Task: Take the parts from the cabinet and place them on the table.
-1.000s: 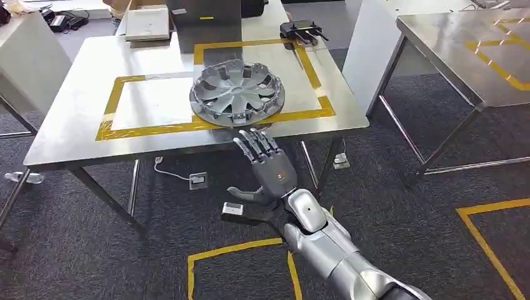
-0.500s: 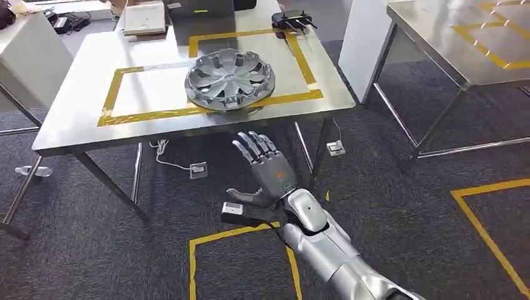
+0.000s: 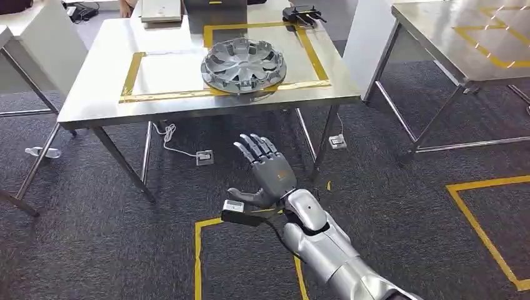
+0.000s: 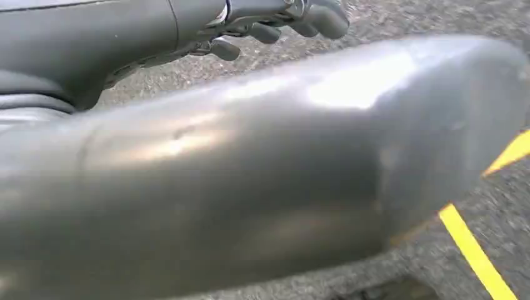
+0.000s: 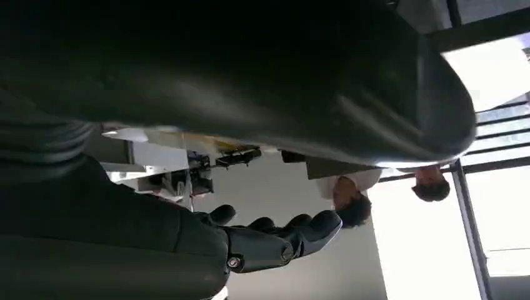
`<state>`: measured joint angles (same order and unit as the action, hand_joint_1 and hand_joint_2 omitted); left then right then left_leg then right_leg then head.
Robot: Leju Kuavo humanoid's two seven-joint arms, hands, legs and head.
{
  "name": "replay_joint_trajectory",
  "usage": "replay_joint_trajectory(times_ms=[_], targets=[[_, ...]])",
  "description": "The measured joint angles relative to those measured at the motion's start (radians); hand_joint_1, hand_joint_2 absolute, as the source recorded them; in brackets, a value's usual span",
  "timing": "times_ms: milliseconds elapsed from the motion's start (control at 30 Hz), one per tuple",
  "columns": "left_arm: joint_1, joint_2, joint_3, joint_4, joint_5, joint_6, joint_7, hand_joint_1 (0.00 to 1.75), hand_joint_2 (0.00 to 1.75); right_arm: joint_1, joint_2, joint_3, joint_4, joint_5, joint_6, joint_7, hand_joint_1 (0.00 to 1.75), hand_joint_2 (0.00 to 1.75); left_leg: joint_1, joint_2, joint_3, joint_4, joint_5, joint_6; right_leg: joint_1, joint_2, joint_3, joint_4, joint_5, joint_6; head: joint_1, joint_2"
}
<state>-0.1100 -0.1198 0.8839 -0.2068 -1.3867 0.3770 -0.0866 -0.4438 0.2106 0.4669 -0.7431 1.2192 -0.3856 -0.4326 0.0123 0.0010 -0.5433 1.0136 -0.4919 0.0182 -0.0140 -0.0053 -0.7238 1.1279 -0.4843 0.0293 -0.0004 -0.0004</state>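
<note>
Dark carpet lies beneath the steel table [image 3: 94, 100], where a silver hubcap [image 3: 244, 65] rests, well apart at 12 o'clock from the empty, spread-fingered right hand [image 3: 265, 172]; left hand [image 4: 275, 19] fingers curled, grip unclear.

Glossy steel table [image 3: 94, 94]; silvery plastic-looking hubcap [image 3: 244, 64]; rough carpet [image 3: 406, 206].

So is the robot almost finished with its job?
One part looks done: a silver wheel cover sits on the steel table across the yellow tape. The right hand is empty, fingers spread. Whether more parts wait in the cabinet, I can't tell.
</note>
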Motion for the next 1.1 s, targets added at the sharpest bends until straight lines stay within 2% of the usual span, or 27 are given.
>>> replay_joint_trajectory(times_ms=[33, 67, 100, 133, 167, 200, 233, 267, 300, 333, 367, 400, 433, 467, 500, 533, 700, 800, 1067, 1100], targets=[[0.000, 0.000, -0.002, -0.002, -0.008, 0.016, 0.002, 0.00, 0.00, -0.001, 0.000, -0.002, 0.003, -0.002, 0.007, 0.006, 0.00, 0.00, -0.002, 0.000, -0.017, 0.001, 0.014, 0.003, 0.000, 0.001, -0.026, 0.089, -0.055, 0.002, 0.000, 0.000], [0.001, 0.000, -0.006, -0.002, -0.014, 0.026, 0.003, 0.00, 0.00, -0.001, 0.000, -0.005, 0.008, -0.003, 0.010, 0.009, 0.00, 0.00, -0.005, 0.000, -0.033, 0.002, 0.025, 0.004, 0.000, 0.001, -0.044, 0.167, -0.081, 0.003, 0.000, 0.000], [0.001, 0.000, -0.010, -0.003, -0.018, 0.030, 0.003, 0.00, 0.00, 0.000, 0.000, -0.008, 0.014, -0.003, 0.012, 0.010, 0.00, 0.00, -0.007, 0.001, -0.047, 0.002, 0.036, 0.004, 0.001, 0.001, -0.048, 0.214, -0.074, 0.000, 0.000, 0.000], [0.002, 0.000, -0.012, -0.003, -0.018, 0.032, 0.003, 0.00, 0.00, 0.001, 0.000, -0.008, 0.019, -0.003, 0.013, 0.010, 0.00, 0.00, -0.009, 0.001, -0.059, 0.003, 0.045, 0.004, 0.003, 0.001, -0.033, 0.212, -0.048, -0.004, 0.000, 0.000], [0.002, 0.000, -0.015, -0.003, -0.019, 0.035, 0.004, 0.00, 0.00, 0.001, 0.000, -0.009, 0.021, -0.003, 0.014, 0.010, 0.00, 0.00, -0.011, 0.001, -0.069, 0.004, 0.054, 0.003, 0.006, 0.002, 0.009, 0.166, -0.014, -0.011, 0.000, 0.000], [0.002, 0.000, -0.016, -0.003, -0.019, 0.036, 0.003, 0.00, 0.00, 0.000, 0.000, -0.010, 0.023, -0.004, 0.014, 0.010, 0.00, 0.00, -0.014, 0.000, -0.077, 0.004, 0.061, 0.002, 0.012, 0.003, 0.070, 0.086, 0.008, -0.022, 0.000, 0.000], [0.002, -0.002, -0.018, -0.003, -0.019, 0.036, 0.003, 0.00, 0.00, -0.003, 0.000, -0.010, 0.024, -0.004, 0.014, 0.009, 0.00, 0.00, -0.015, 0.000, -0.081, 0.004, 0.069, 0.001, 0.019, 0.005, 0.149, -0.023, 0.011, -0.037, 0.000, 0.000], [0.003, -0.004, -0.019, -0.003, -0.019, 0.037, 0.004, 0.00, 0.00, -0.007, 0.001, -0.010, 0.024, -0.004, 0.014, 0.009, 0.00, 0.00, -0.018, 0.001, -0.087, 0.004, 0.074, -0.004, 0.023, 0.003, 0.198, -0.103, -0.030, -0.052, -0.001, 0.000], [0.002, -0.004, -0.019, -0.003, -0.019, 0.038, 0.003, 0.00, 0.00, -0.008, 0.001, -0.010, 0.024, -0.004, 0.013, 0.008, 0.00, 0.00, -0.015, 0.002, -0.088, 0.003, 0.080, -0.011, 0.025, 0.002, 0.203, -0.114, -0.026, -0.047, -0.002, 0.000], [0.001, -0.004, -0.019, -0.003, -0.020, 0.038, 0.003, 0.00, 0.00, -0.010, 0.001, -0.012, 0.025, -0.004, 0.014, 0.008, 0.00, 0.00, -0.013, 0.002, -0.087, 0.001, 0.085, -0.018, 0.029, 0.003, 0.199, -0.125, -0.025, -0.051, 0.003, 0.000], [0.001, -0.003, -0.021, -0.004, -0.020, 0.038, 0.003, 0.00, 0.00, -0.009, 0.001, -0.015, 0.026, -0.004, 0.014, 0.008, 0.00, 0.00, -0.016, 0.003, -0.090, 0.004, 0.080, -0.016, 0.025, 0.003, 0.199, -0.132, -0.020, -0.044, 0.003, 0.000], [0.002, -0.003, -0.023, -0.004, -0.020, 0.038, 0.003, 0.00, 0.00, -0.010, 0.001, -0.016, 0.028, -0.004, 0.014, 0.008, 0.00, 0.00, -0.015, 0.003, -0.091, -0.002, 0.080, 0.001, 0.026, 0.003, 0.196, -0.131, -0.018, -0.034, 0.003, 0.000], [0.003, -0.003, -0.024, -0.004, -0.020, 0.038, 0.004, 0.00, 0.00, -0.010, 0.001, -0.016, 0.030, -0.005, 0.015, 0.008, 0.00, 1.75, -0.014, 0.004, -0.092, -0.005, 0.091, -0.015, 0.028, 0.003, 0.192, -0.130, -0.014, -0.042, 0.003, 0.000], [0.003, -0.003, -0.024, -0.004, -0.019, 0.038, 0.004, 0.00, 0.00, -0.010, 0.001, -0.016, 0.032, -0.010, 0.019, 0.007, 0.00, 1.75, -0.013, 0.004, -0.092, -0.007, 0.097, -0.018, 0.028, 0.003, 0.190, -0.129, -0.011, -0.044, 0.002, 0.000], [0.003, -0.004, -0.024, -0.004, -0.018, 0.038, 0.004, 0.00, 1.75, -0.010, 0.001, -0.017, 0.035, -0.019, 0.028, 0.002, 0.00, 1.75, -0.013, 0.004, -0.093, -0.009, 0.100, -0.018, 0.029, 0.003, 0.188, -0.128, -0.009, -0.047, 0.003, 0.000], [0.003, -0.003, -0.025, -0.004, -0.021, 0.037, 0.004, 0.00, 1.75, -0.010, 0.001, -0.018, 0.039, -0.033, 0.038, -0.005, 0.00, 1.75, -0.013, 0.004, -0.093, -0.012, 0.104, -0.023, 0.029, 0.003, 0.187, -0.127, -0.008, -0.048, 0.003, 0.000], [0.003, -0.003, -0.027, -0.004, -0.026, 0.036, 0.006, 0.00, 1.75, -0.010, 0.001, -0.022, 0.043, -0.043, 0.044, -0.009, 0.00, 1.75, -0.013, 0.003, -0.093, -0.013, 0.106, -0.022, 0.029, 0.003, 0.185, -0.126, -0.006, -0.050, 0.002, 0.000], [0.006, -0.002, -0.029, -0.003, -0.026, 0.014, 0.047, 0.00, 1.75, -0.016, 0.003, -0.036, 0.069, -0.072, 0.064, -0.025, 0.00, 1.75, -0.012, 0.002, -0.097, -0.015, 0.114, -0.029, 0.029, 0.002, 0.177, -0.122, -0.003, -0.053, 0.003, 0.000], [0.041, 0.009, -0.123, -0.014, 0.150, -0.035, 0.063, 0.00, 1.75, 0.054, -0.005, -0.096, 0.119, -0.220, 0.108, 0.038, 0.00, 1.75, -0.012, 0.002, -0.102, -0.014, 0.114, -0.029, 0.027, 0.003, 0.173, -0.122, -0.003, -0.053, 0.003, 0.000], [0.045, 0.012, -0.139, -0.016, 0.178, -0.042, 0.063, 0.00, 0.00, 0.065, -0.009, -0.103, 0.124, -0.242, 0.115, 0.046, 0.00, 1.75, -0.012, 0.002, -0.102, -0.014, 0.114, -0.028, 0.027, 0.003, 0.173, -0.122, -0.003, -0.053, 0.003, 0.000]])
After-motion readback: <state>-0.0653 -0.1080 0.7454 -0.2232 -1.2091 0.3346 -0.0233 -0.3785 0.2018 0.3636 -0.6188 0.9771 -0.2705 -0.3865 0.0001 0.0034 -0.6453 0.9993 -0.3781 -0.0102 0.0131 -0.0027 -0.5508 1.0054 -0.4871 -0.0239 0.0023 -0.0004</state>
